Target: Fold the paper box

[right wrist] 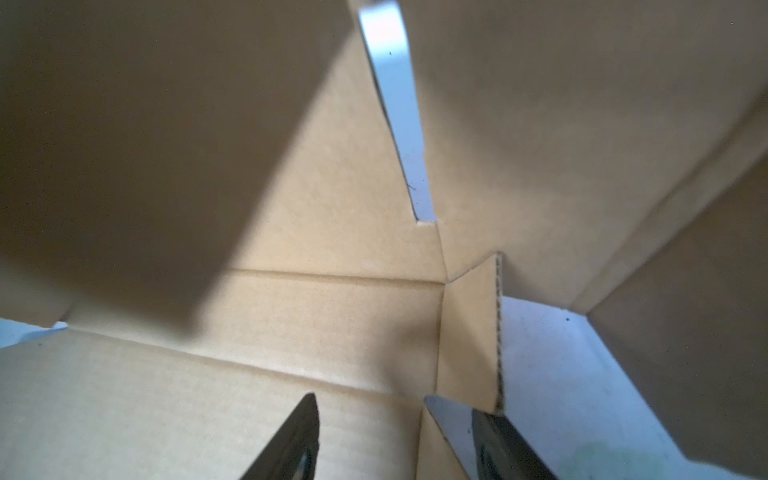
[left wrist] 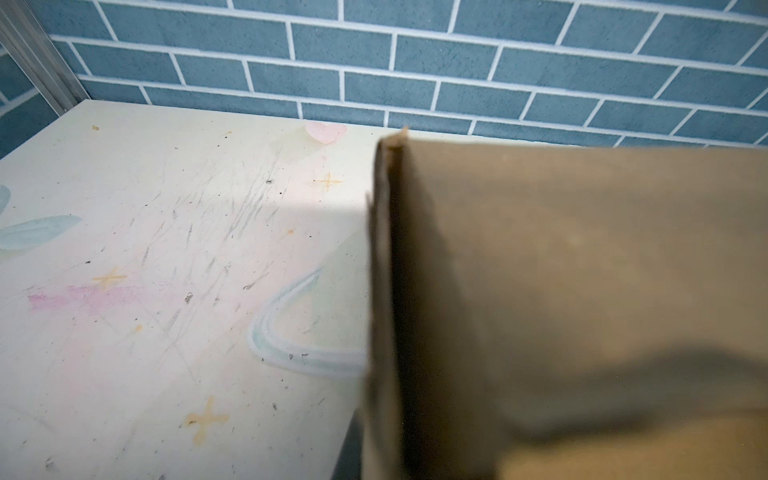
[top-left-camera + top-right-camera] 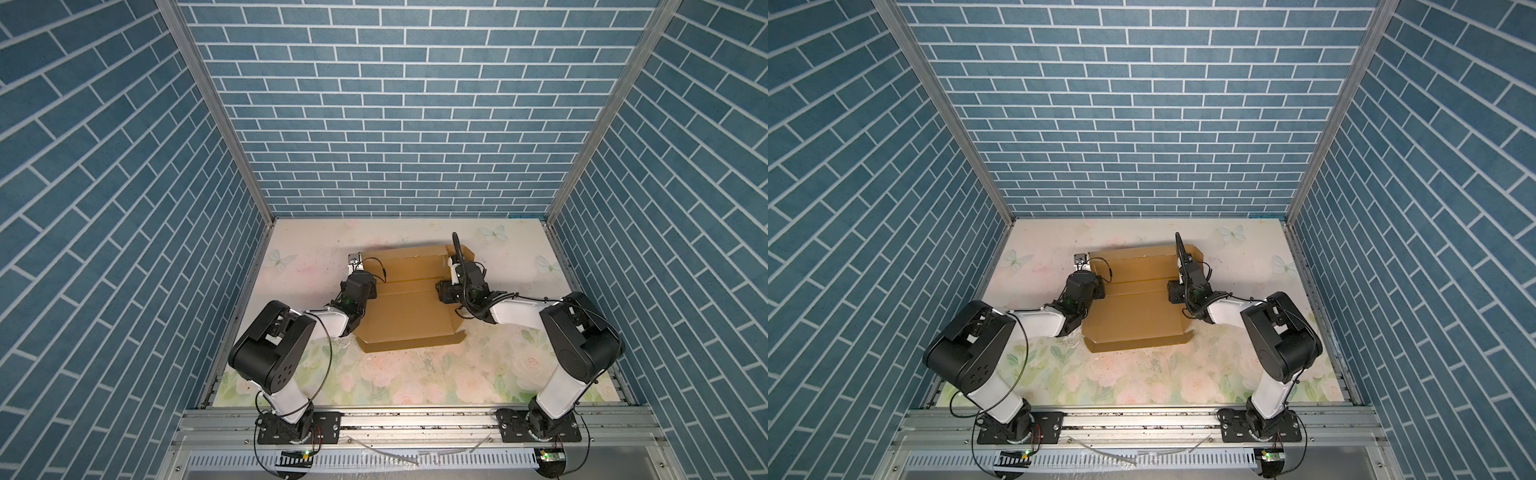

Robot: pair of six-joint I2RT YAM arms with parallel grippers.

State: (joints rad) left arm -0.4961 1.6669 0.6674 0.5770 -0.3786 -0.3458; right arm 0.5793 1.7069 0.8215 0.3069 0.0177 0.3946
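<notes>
Top views, both: plain brown box half-formed on the table, near panel flat with a low front lip, far half creased, side flaps raised. Flanked near the far corners by the left gripper, pressed together at the left flap, any pinch hidden, and the right gripper, spread inside the box, a raised tab's cut edge right at one finger. Ringed by bare table: a strip toward the back wall, more toward the near rail.
</notes>
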